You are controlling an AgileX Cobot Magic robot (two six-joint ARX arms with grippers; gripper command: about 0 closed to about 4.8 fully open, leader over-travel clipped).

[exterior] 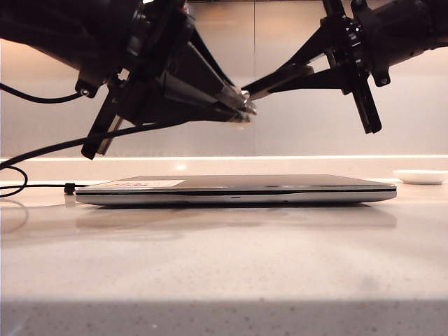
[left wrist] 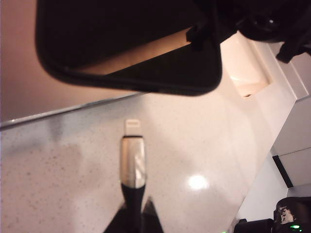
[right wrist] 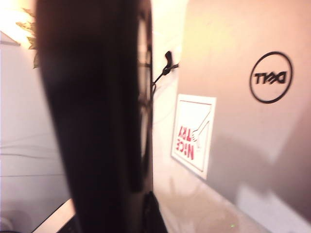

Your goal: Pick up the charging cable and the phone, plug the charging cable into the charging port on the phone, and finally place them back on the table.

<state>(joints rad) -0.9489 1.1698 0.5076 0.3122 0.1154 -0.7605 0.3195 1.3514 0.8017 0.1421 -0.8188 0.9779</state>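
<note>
Both grippers meet in mid-air, upper centre, above the table (exterior: 224, 280). Left gripper (left wrist: 132, 209) jaws pinch the charging cable (left wrist: 132, 160); right gripper (right wrist: 146, 208) jaws clamp the phone (left wrist: 146, 68). Insertion is in hand: next, I judge, align plug with port.

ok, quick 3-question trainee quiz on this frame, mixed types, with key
1. True or false: the charging cable's plug is already seated in the phone.
2. Which gripper holds the phone: A) left gripper B) right gripper?
3. What lies flat on the table under both arms?

Key: 1. false, a gap shows between them in the left wrist view. 2. B. 3. the closed laptop.
</note>
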